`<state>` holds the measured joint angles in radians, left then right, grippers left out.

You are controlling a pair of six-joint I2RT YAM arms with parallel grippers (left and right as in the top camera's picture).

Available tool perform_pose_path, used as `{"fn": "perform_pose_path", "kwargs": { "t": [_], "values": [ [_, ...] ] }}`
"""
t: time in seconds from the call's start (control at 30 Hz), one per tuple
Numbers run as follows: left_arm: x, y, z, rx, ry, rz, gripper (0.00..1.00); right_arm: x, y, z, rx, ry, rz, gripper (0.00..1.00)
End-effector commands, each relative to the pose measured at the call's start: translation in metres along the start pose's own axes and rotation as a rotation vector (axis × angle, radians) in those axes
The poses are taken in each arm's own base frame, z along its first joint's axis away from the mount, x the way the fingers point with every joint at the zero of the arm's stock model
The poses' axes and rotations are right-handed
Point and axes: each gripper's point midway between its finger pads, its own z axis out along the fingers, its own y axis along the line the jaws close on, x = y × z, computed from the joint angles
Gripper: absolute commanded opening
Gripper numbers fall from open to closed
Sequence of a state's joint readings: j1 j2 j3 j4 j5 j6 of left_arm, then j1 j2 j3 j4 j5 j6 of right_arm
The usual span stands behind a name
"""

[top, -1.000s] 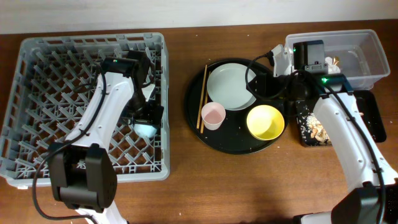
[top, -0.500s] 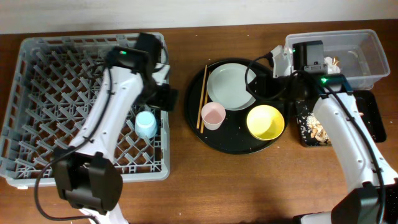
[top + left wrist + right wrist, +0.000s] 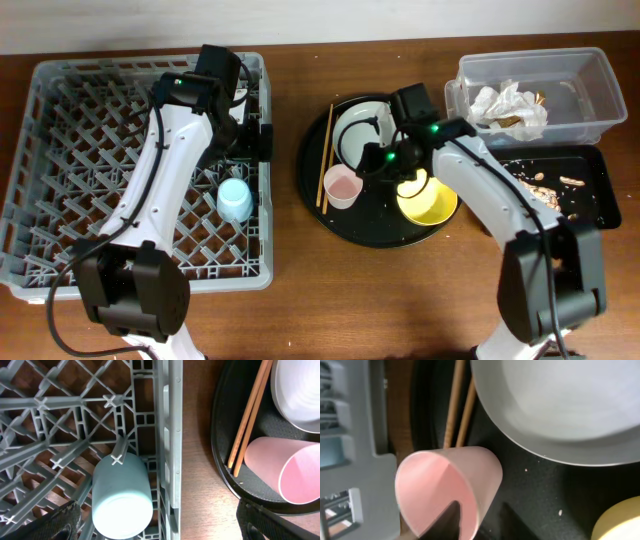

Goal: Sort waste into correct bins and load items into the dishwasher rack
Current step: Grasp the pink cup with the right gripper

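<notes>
The light blue cup (image 3: 233,198) lies in the grey dishwasher rack (image 3: 60,150) near its right wall; it also shows in the left wrist view (image 3: 121,495). My left gripper (image 3: 255,140) (image 3: 160,527) is open and empty above that wall. My right gripper (image 3: 365,172) (image 3: 482,520) is closing, one finger inside the pink cup (image 3: 343,185) (image 3: 450,480) and one outside its wall. The grey-green plate (image 3: 362,135), yellow bowl (image 3: 428,197) and chopsticks (image 3: 326,155) sit near it. White napkins (image 3: 510,103) lie in the clear tub (image 3: 590,70). Brown scraps (image 3: 545,182) lie in the black rectangular tray (image 3: 590,205).
The plate, bowl, pink cup and chopsticks all rest on a large round black tray (image 3: 380,232) between the rack and the bins. Bare wood table (image 3: 400,300) lies in front. The rack's wall (image 3: 350,460) is close to the left of the pink cup.
My left gripper let go of the light blue cup in the rack and drew back to the rack's right wall. My right arm swung from the clear tub to the pink cup.
</notes>
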<state>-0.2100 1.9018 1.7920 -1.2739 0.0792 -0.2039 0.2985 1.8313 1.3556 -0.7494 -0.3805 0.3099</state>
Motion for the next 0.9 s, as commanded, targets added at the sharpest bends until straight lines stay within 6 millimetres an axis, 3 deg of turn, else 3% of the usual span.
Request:
{"fn": "perform_pose_path", "kwargs": {
  "t": [0.0, 0.17, 0.27, 0.43, 0.87],
  "values": [
    [-0.004, -0.005, -0.008, 0.02, -0.025, -0.01, 0.98, -0.001, -0.001, 0.005, 0.021, 0.0, -0.002, 0.2],
    [-0.004, -0.005, -0.008, 0.02, -0.025, -0.01, 0.99, 0.003, -0.004, 0.008, 0.03, 0.016, 0.005, 0.21],
    [-0.004, -0.005, -0.008, 0.02, -0.025, -0.01, 0.99, 0.007, -0.004, 0.012, 0.031, 0.028, 0.002, 0.3],
    [-0.004, -0.005, -0.008, 0.02, -0.025, -0.01, 0.99, 0.008, 0.0, 0.014, 0.044, 0.028, -0.015, 0.25],
    [-0.004, -0.005, -0.008, 0.02, -0.025, -0.01, 0.99, 0.019, -0.007, 0.02, 0.062, 0.057, -0.005, 0.24]
  ]
}}
